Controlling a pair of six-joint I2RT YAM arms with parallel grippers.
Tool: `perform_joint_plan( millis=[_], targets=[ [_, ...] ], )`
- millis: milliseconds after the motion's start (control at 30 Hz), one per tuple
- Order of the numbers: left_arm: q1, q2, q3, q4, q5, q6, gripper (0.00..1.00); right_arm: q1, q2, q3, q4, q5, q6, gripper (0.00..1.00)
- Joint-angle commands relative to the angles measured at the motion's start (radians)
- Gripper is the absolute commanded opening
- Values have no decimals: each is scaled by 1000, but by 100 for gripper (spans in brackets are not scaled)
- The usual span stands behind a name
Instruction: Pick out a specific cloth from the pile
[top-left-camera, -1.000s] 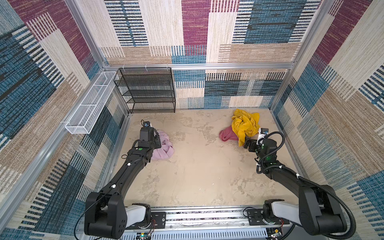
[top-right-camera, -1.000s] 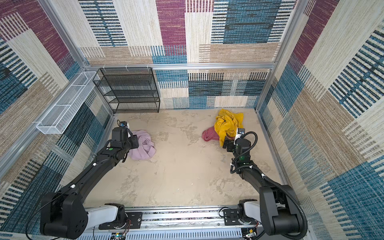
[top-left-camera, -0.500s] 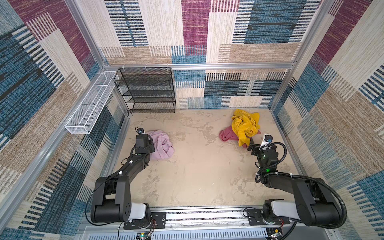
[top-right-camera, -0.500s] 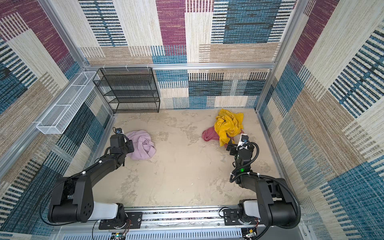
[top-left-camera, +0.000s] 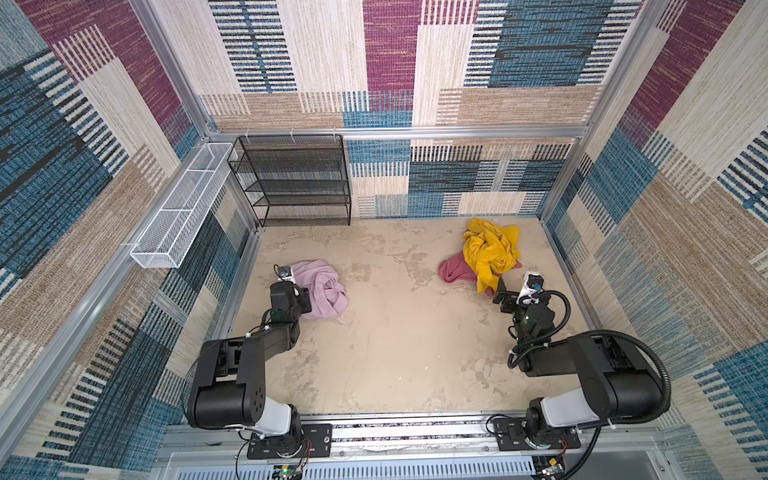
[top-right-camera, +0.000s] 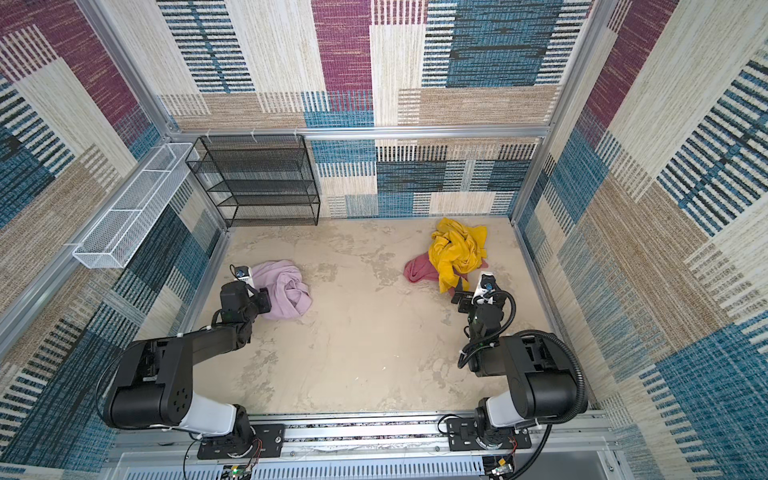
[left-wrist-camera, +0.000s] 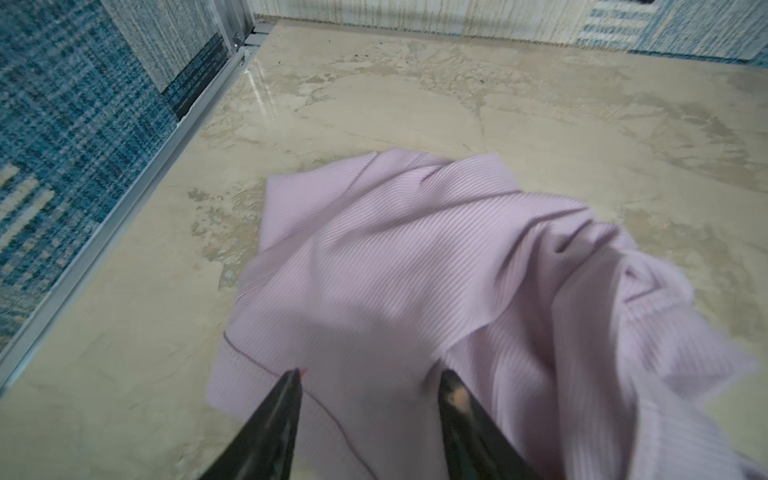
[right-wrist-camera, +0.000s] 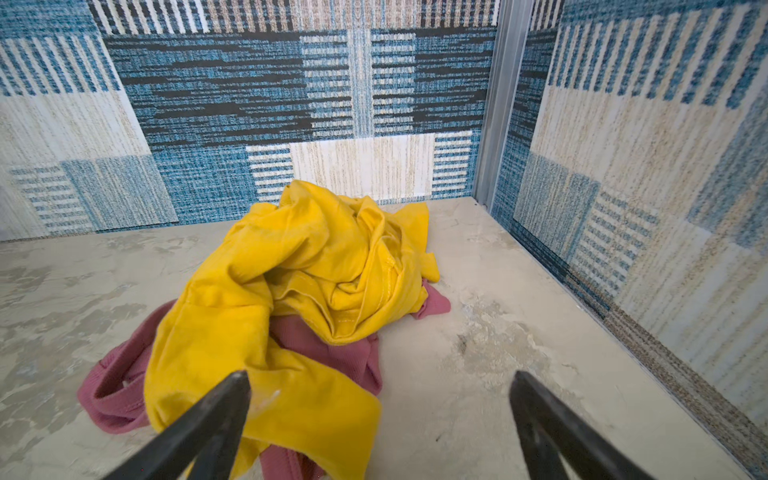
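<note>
Cloth: the pale lilac-pink cloth (top-left-camera: 328, 291) lies crumpled on the table (top-left-camera: 395, 332), left of centre in both top views, alone and well apart from the pile.
Cloth and left end effector: the left end effector (top-left-camera: 306, 298) sits at the cloth's left edge in both top views. The left wrist view shows its dark fingertips (left-wrist-camera: 291, 386) over the cloth's near hem, with the ribbed fabric spreading out beyond them. Whether they touch it cannot be told.
Left end effector state: released. Its jaws stand partly apart with no fold pinched between them, and the cloth lies slack.
Pile: the pile (top-left-camera: 482, 257) is in the upper right of the table, a yellow cloth (top-left-camera: 492, 249) heaped over a rose-red cloth (top-left-camera: 453, 270).
Right end effector: the right end effector (top-left-camera: 502, 297) is just below the yellow cloth's lower tail in both top views. Its jaws are spread wide and grasp nothing.
Back wall: a black mesh shelf (top-left-camera: 299, 183) stands at upper left.
Left wall: a white wire basket (top-left-camera: 178, 212) hangs there.
</note>
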Motion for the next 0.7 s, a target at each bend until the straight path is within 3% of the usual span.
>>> perform_joint_plan(
  millis=[0, 33, 133, 667],
  targets=[
    [0, 12, -26, 146, 70, 37, 56, -1, 63, -4, 149, -52, -22, 100],
    [0, 21, -48, 192, 81, 40, 57, -3, 33, 12, 63, -56, -16, 100],
    [0, 34, -79, 256, 92, 42, 59, -5, 39, 16, 63, -68, -20, 100],
    [0, 37, -81, 262, 90, 42, 63, -6, 42, 15, 73, -70, -22, 100]
  ],
)
